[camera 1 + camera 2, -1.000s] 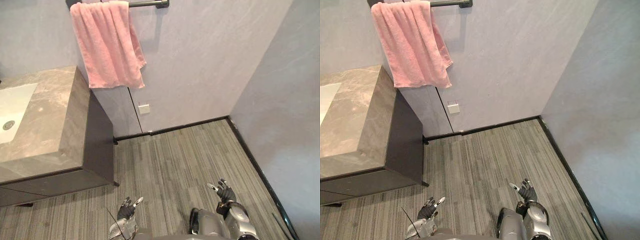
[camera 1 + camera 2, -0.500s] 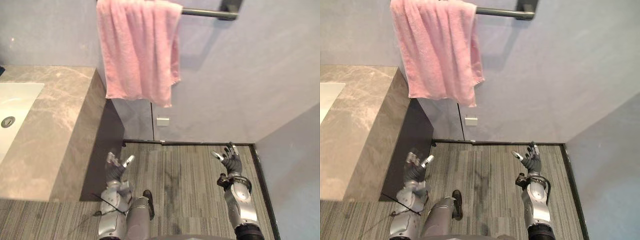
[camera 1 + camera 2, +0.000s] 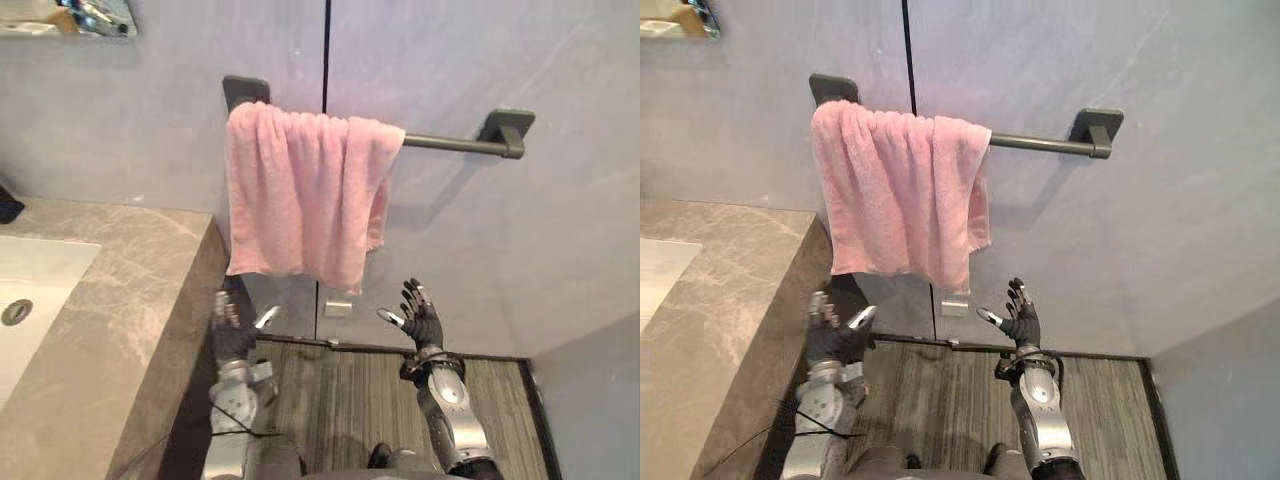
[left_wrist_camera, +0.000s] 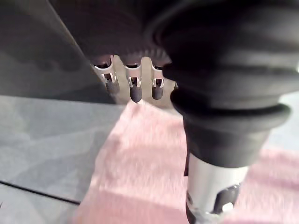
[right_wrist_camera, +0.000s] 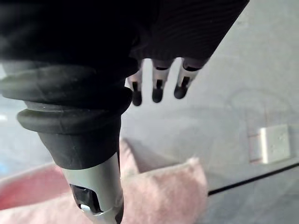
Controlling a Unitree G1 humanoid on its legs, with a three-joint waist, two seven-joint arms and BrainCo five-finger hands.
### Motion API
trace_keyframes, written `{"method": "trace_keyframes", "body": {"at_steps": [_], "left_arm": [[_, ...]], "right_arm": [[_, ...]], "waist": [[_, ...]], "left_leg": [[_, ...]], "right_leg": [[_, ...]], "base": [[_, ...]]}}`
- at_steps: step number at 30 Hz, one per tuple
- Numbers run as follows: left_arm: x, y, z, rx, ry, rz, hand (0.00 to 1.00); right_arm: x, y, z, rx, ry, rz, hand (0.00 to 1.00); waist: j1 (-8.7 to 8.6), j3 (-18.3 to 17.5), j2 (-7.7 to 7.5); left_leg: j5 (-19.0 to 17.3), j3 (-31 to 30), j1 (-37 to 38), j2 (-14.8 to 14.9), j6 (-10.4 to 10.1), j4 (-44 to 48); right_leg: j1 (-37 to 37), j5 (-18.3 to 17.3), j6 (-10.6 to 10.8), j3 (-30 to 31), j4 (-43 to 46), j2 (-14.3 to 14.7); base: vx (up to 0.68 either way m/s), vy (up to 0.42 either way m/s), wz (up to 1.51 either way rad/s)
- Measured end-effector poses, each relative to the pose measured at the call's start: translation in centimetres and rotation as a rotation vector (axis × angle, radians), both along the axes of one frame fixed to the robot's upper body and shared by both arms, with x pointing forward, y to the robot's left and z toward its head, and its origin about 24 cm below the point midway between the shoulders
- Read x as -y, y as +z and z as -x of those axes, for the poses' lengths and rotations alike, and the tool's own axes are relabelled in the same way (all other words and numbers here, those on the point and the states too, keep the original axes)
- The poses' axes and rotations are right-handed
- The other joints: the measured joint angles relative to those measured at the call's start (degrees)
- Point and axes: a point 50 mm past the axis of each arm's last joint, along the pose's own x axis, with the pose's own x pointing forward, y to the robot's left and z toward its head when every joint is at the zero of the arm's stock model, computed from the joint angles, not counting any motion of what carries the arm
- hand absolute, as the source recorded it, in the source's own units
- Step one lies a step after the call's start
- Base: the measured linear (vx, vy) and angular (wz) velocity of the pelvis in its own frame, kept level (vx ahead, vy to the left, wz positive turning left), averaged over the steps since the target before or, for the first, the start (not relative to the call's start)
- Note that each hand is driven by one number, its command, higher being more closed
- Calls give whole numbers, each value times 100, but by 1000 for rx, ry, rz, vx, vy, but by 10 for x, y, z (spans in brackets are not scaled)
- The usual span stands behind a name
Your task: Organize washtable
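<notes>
Our head is tipped higher than a second ago, so the whole picture has shifted and not the things in it. The washtable (image 3: 120, 300) stands left of the pink towel (image 3: 305, 200), its sink (image 3: 35, 285) further left again. The towel now sits mid-view, and we see the full dark rail (image 3: 450, 145) it hangs on. It is bunched at the rail's left end, with bare rail running off to its right, and its hem hangs uneven, lower on the right.

What truly moves is our arms: both have come up from low over the floor. The left hand (image 3: 232, 335) is now just below the towel's left hem, close to the washtable's end. The right hand (image 3: 420, 322) is below and to the right of the towel. Both have fingers spread and straight and hold nothing, and neither touches the cloth. Each wrist view shows pink cloth past the straight fingers.

A small wall socket (image 3: 338, 308) sits under the towel's hem, between the hands.

We judge the towel to be our next job, likely to take it by the hem and spread it along the rail
</notes>
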Motion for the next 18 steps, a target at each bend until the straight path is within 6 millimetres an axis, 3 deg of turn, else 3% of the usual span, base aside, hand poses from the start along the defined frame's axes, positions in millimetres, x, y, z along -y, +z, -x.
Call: {"method": "trace_keyframes", "body": {"at_steps": [4,9,12,14,15,16,18], "left_arm": [[10,3,-3,13,-76,-50,0],[11,7,-6,30,-75,-144,0],[3,5,0,13,-44,-186,0],[-5,7,6,10,-20,-209,0],[-8,10,9,19,-19,-233,0],[-9,17,16,47,-17,-237,0],[-11,22,23,67,-12,-264,0]], "right_arm": [[1,0,0,-1,9,10,0],[-7,-5,1,-17,65,34,0],[-17,-3,-2,-5,111,34,0],[-22,-1,-6,4,139,32,0],[-21,1,-9,17,138,32,0],[-20,8,-16,53,150,46,0],[-23,12,-21,74,166,54,0]], "waist": [[-7,-68,76],[4,-76,79],[12,-67,94],[17,3,29],[108,95,12],[141,174,226],[163,189,220]], "left_leg": [[189,-61,170,44,-285,-367],[230,-160,117,22,-339,-187],[231,-221,-42,11,-339,303],[357,-292,-457,-1,-554,1119],[126,-351,-667,56,-354,1131],[877,-460,-649,425,-472,158],[853,-578,-643,229,-489,92]], "right_leg": [[297,165,-43,-49,-649,209],[541,193,-21,-184,-939,228],[692,194,-21,-233,-1034,206],[810,205,-32,-272,-1041,31],[822,216,-13,-303,-923,-126],[775,179,38,-326,-739,-55],[709,90,172,-288,-707,-189]], "base": [[155,-94,-1],[85,-29,12],[72,25,10],[38,83,12],[24,165,14],[25,161,3],[14,149,9]]}}
